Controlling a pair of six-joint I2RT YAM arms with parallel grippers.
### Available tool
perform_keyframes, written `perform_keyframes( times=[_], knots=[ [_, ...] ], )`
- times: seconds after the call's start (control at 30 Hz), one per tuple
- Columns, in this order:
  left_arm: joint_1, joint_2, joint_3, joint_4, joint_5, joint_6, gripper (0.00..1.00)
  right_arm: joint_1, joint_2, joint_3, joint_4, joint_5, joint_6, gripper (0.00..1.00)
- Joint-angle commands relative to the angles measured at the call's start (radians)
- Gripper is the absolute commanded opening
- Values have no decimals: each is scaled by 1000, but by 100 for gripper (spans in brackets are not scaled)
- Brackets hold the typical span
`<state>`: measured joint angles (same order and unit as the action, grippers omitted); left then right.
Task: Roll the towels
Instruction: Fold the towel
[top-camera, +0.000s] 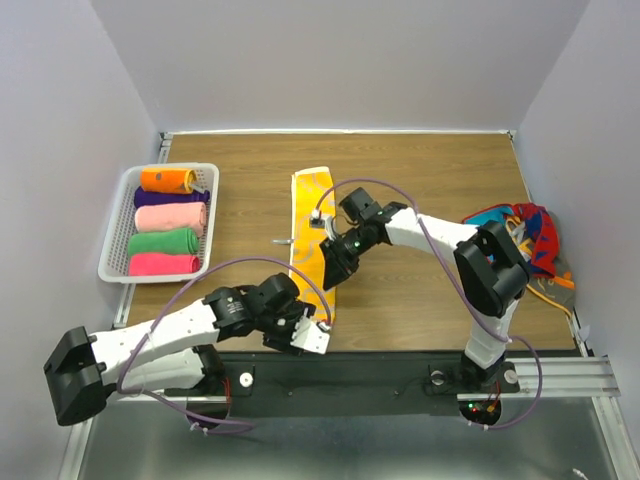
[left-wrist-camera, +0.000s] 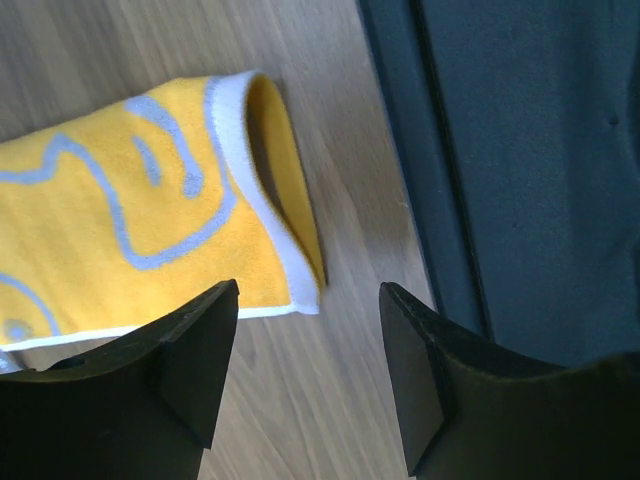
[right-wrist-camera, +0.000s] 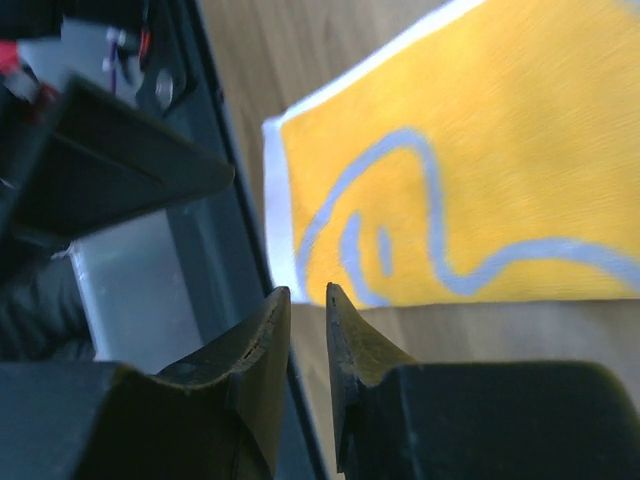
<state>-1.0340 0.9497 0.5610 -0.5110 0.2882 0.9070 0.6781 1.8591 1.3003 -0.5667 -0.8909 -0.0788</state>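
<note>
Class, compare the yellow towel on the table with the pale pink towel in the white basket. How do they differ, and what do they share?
The yellow towel lies as a long strip; the pale pink towel is a short roll. The yellow towel carries grey line markings and white edging; the pink one is plain. The yellow one lies on the table, the pink one in the basket. Both are soft cloth.

Yellow towel (top-camera: 306, 200) (left-wrist-camera: 110, 250) (right-wrist-camera: 480, 150), white edging and grey-blue squiggles, lies flat as a long strip at table centre, running 12 to 6 o'clock; its 6 o'clock end is curled over in a loose loop. At 9 o'clock, five rolls lie stacked in the basket (top-camera: 115, 245): orange roll (top-camera: 167, 180), purple roll (top-camera: 170, 198), pale pink roll (top-camera: 168, 218), green roll (top-camera: 162, 242), hot pink roll (top-camera: 163, 264). At 3 o'clock lies a crumpled red-and-blue pile (top-camera: 538, 232).
</note>
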Motion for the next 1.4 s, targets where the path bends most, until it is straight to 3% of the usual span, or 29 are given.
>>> perform_keyframes(
  times=[0.0, 0.13, 0.23, 0.37, 0.63, 0.83, 0.97, 1.03, 1.07, 1.1, 1.13, 1.2, 1.37],
  knots=[
    [-8, -107, -15, 75, -14, -5, 69, 78, -26, -99, -1, -103, -4, 24],
    [-8, -337, -33, 94, -18, -88, 75, 130, -9, -144, 7, -109, 4, 22],
    [-8, -393, -35, 77, -64, -118, 76, 161, 37, -131, 25, -79, 20, 21],
    [-8, -387, -29, 62, -109, -132, 75, 164, 101, -105, 45, -82, 51, 19],
    [-8, -391, -35, 42, -57, -74, 75, 163, 155, -154, 64, -126, 97, 19],
    [-8, -300, -26, 3, 3, -16, 63, 163, 158, -118, 56, -186, 108, 20],
    [-9, -126, -6, -6, 6, -10, 52, 163, 60, -62, 44, -145, 111, 26],
    [-11, -95, -7, -6, 14, 3, 52, 152, 25, -47, 34, -140, 120, 31],
    [-12, -83, -15, 11, 8, 6, 52, 132, -10, -39, 31, -140, 126, 41],
    [-12, -78, -19, 15, 9, 4, 52, 118, -24, -38, 31, -140, 131, 41],
    [-14, -71, -29, 28, 6, 3, 52, 103, -38, -39, 31, -135, 135, 49],
    [-17, -54, -38, 48, 2, 6, 56, 48, -63, -33, 28, -128, 143, 55],
    [-24, 62, -59, 129, -44, -17, 57, -81, -49, 10, 16, -120, 146, 58]
  ],
)
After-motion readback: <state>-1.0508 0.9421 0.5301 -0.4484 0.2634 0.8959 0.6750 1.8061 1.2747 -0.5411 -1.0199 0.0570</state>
